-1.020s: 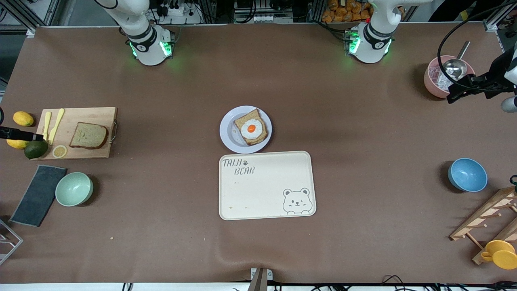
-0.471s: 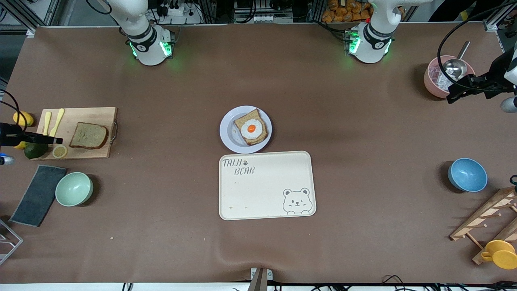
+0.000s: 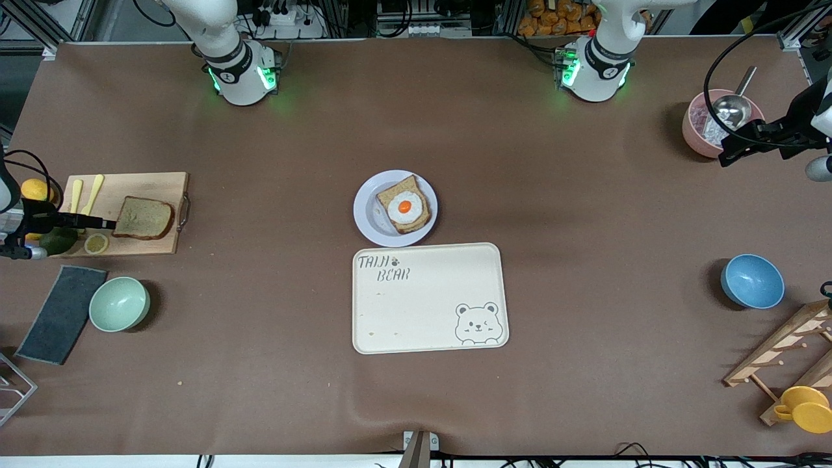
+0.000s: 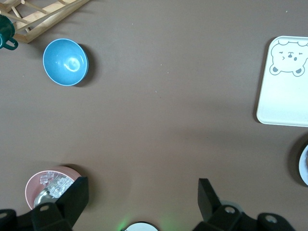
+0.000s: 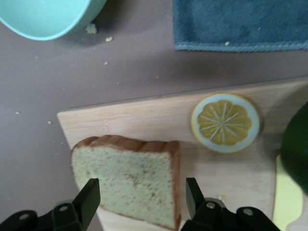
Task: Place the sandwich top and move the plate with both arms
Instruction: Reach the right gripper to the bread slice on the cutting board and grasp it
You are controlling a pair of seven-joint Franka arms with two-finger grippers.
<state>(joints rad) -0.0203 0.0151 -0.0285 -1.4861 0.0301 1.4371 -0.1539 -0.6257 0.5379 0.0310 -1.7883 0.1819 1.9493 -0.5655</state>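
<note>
The sandwich top (image 3: 144,218) is a plain brown slice lying flat on a wooden cutting board (image 3: 140,185) at the right arm's end of the table. My right gripper (image 3: 107,225) is open over the board at the slice's edge. In the right wrist view the slice (image 5: 127,178) lies between and below the open fingers of the right gripper (image 5: 141,197), which hold nothing. The pale plate (image 3: 370,218) stands mid-table and bears a bread slice with a fried egg (image 3: 404,208). My left gripper (image 3: 731,153) waits open and empty beside a pink bowl (image 3: 695,127); it also shows in the left wrist view (image 4: 142,197).
On the board lie a lemon slice (image 5: 225,122) and yellow cutlery (image 3: 84,198); an avocado (image 3: 55,240) and lemons sit beside it. A mint bowl (image 3: 119,303) and dark cloth (image 3: 62,313) lie nearer the camera. The cream bear tray (image 3: 429,298) adjoins the plate. A blue bowl (image 3: 752,281) and wooden rack (image 3: 780,351) stand at the left arm's end.
My right gripper has moved in from the table's end across the cutting board to the edge of the plain slice. The left arm has not moved.
</note>
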